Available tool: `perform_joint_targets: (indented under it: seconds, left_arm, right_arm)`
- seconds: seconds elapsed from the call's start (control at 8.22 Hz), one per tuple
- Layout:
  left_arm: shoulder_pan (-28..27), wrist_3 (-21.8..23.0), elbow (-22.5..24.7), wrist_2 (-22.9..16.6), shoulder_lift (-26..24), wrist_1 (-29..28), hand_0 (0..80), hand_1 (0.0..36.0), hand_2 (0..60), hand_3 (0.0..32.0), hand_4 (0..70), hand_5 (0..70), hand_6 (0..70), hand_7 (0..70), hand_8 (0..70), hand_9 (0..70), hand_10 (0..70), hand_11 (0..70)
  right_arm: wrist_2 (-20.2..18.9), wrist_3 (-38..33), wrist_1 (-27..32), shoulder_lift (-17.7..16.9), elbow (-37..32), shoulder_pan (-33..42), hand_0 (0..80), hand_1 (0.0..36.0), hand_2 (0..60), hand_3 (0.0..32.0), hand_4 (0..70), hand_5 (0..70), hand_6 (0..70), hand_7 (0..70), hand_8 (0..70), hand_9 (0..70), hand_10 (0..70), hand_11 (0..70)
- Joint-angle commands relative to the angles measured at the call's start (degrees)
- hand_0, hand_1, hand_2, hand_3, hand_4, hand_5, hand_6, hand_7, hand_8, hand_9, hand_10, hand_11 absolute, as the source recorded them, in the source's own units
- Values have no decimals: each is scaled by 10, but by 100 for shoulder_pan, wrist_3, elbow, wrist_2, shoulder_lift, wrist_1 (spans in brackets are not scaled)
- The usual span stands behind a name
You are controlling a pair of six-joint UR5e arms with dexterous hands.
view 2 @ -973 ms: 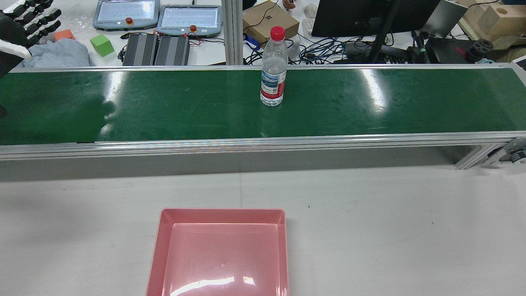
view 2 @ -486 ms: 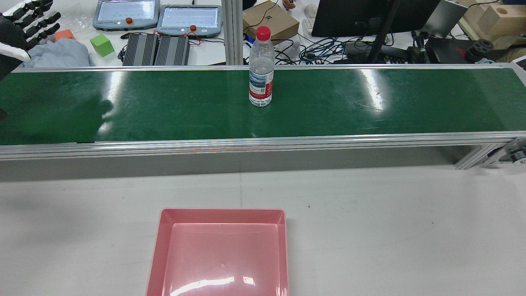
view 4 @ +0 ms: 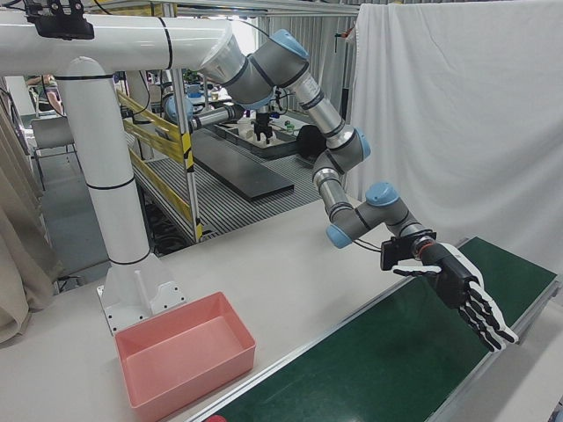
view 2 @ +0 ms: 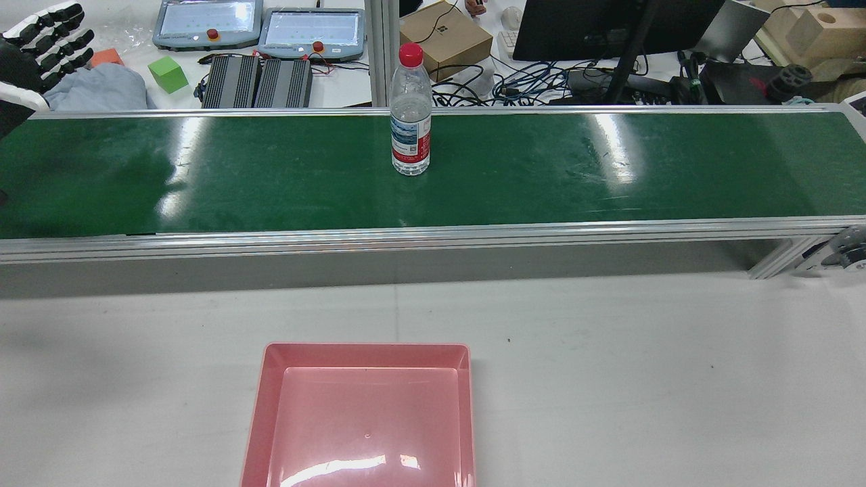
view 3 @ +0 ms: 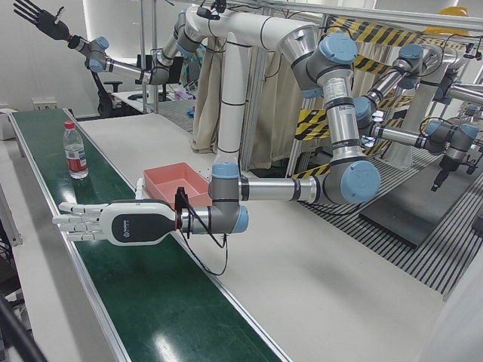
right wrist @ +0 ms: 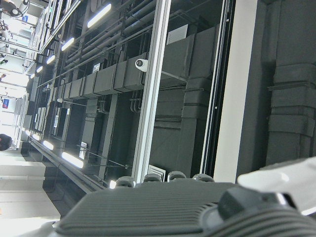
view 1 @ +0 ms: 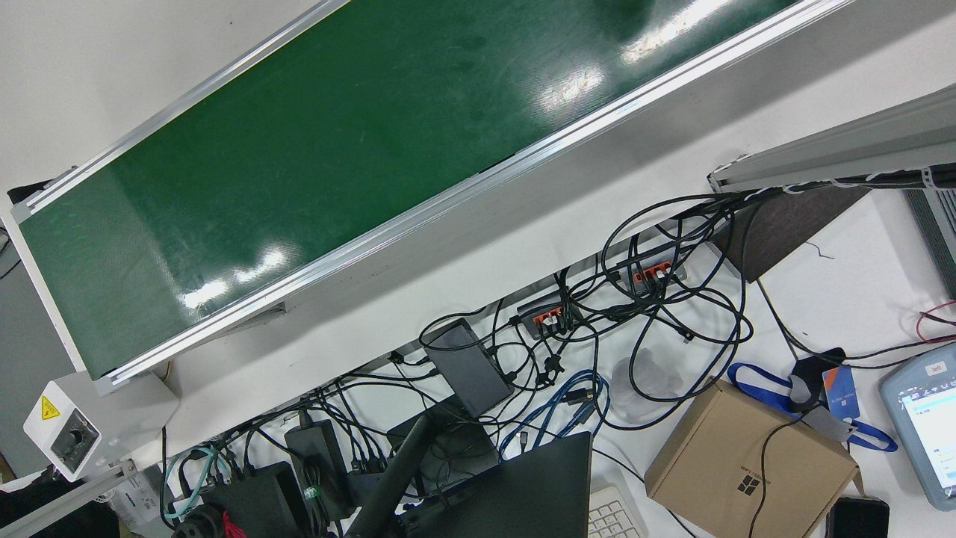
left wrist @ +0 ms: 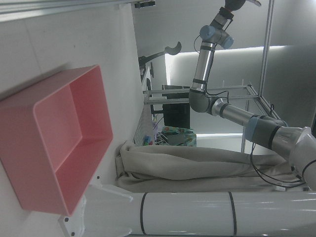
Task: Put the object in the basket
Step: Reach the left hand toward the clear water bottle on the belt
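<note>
A clear water bottle (view 2: 411,111) with a red cap and red label stands upright on the green conveyor belt (view 2: 609,169). It also shows in the left-front view (view 3: 74,151). The empty pink basket (view 2: 365,412) sits on the grey table on the near side of the belt, and it shows in the left hand view (left wrist: 54,143). My left hand (view 2: 42,42) is open with fingers spread, over the belt's left end, far to the left of the bottle (view 3: 113,222) (view 4: 462,290). My right hand (view 3: 39,16) is raised high, open and empty.
Beyond the belt's far rail lie two teach pendants (view 2: 206,21), a green cube (view 2: 167,74), a cardboard box (view 2: 446,34), a monitor (view 2: 609,27) and tangled cables. The belt's aluminium rails (view 2: 433,233) stand above the table.
The bottle has moved left along the belt, still upright. My left hand has shifted slightly at the belt's left end.
</note>
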State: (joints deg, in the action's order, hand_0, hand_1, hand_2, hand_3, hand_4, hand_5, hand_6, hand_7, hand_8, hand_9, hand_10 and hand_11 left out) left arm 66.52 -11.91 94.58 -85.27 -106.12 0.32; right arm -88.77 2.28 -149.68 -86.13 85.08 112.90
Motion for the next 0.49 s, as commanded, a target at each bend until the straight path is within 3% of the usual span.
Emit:
perform_joint_targets:
  seconds: [0.0,0.24,0.36]
  left_arm:
    - [-348,-83,61,19,-13,205,563,64,0,2,29,144,20,0,40,35,34,65]
    - [-649,-310,139,19,-320,757,572,70,0,12,22,144,12,0,40,34,30,61]
    - [-850,-581,549,36,-443,1220,569,54,0,24,19,137,7,0,47,40,25,52]
  right_arm:
    - [0,0,0,0,0,-5,0,0,0,0,0,0,0,0,0,0,0,0]
    - [0,0,0,0,0,3,0,0,0,0,0,0,0,0,0,0,0,0]
    - [0,0,0,0,0,4,0,0,0,0,0,0,0,0,0,0,0,0]
